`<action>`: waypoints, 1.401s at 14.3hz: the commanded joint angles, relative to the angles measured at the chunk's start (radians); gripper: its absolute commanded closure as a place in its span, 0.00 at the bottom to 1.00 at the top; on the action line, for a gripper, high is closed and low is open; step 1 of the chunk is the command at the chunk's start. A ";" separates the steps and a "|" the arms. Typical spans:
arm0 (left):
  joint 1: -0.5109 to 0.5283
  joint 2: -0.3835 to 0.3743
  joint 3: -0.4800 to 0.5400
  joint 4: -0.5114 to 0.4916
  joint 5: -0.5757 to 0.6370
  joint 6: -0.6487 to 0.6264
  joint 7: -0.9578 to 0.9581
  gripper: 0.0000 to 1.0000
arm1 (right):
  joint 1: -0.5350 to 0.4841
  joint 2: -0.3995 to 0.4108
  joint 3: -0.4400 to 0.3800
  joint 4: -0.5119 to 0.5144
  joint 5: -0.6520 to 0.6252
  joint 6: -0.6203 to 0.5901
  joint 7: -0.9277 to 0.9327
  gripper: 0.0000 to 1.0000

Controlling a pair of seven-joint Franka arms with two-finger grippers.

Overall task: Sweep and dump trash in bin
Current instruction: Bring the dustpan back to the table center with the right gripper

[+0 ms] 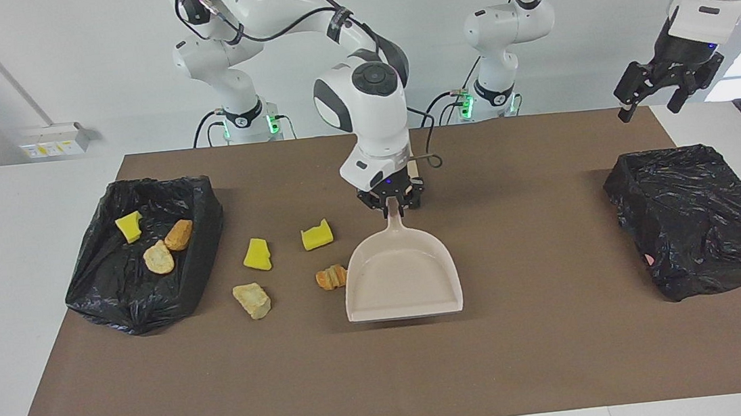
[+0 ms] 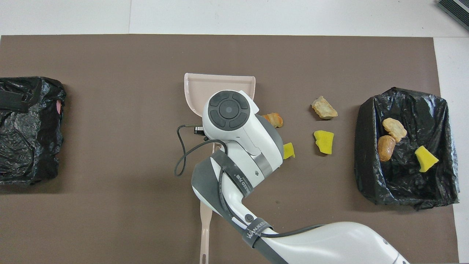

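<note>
- Trash: 4 chunks on mat [image 1: 386, 369] beside dustpan [image 1: 403, 279], 3 in bin [image 1: 99, 288] at right arm's end.
- Dustpan long axis runs toward the robots, mouth pointing away from them.
- Right gripper [image 1: 392, 206] pinches dustpan handle.
- Left gripper [image 1: 652, 99] spread, waiting above table edge.
- Brush [image 2: 205, 227] mostly hidden under right arm.

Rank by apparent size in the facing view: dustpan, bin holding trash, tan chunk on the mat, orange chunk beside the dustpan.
1. Bin holding trash
2. Dustpan
3. Tan chunk
4. Orange chunk, partly hidden by the dustpan, so this last placing is unsure.
</note>
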 commanded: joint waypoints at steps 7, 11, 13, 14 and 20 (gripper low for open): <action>-0.004 -0.056 -0.001 -0.089 -0.008 0.036 0.013 0.00 | 0.002 0.071 -0.003 0.040 0.014 0.065 0.006 0.93; -0.007 -0.056 -0.002 -0.089 -0.008 0.033 0.008 0.00 | -0.019 0.062 -0.003 -0.006 0.009 0.122 -0.013 0.10; 0.010 -0.056 -0.002 -0.089 -0.006 0.033 0.006 0.00 | -0.012 0.059 -0.003 -0.003 0.009 0.107 -0.008 0.00; 0.012 -0.056 -0.001 -0.089 -0.006 0.031 0.011 0.00 | -0.015 0.052 -0.003 -0.003 0.002 0.108 -0.012 0.00; -0.002 -0.060 -0.001 -0.094 -0.006 0.010 -0.007 0.00 | -0.015 -0.088 -0.003 -0.041 0.018 -0.034 -0.014 0.00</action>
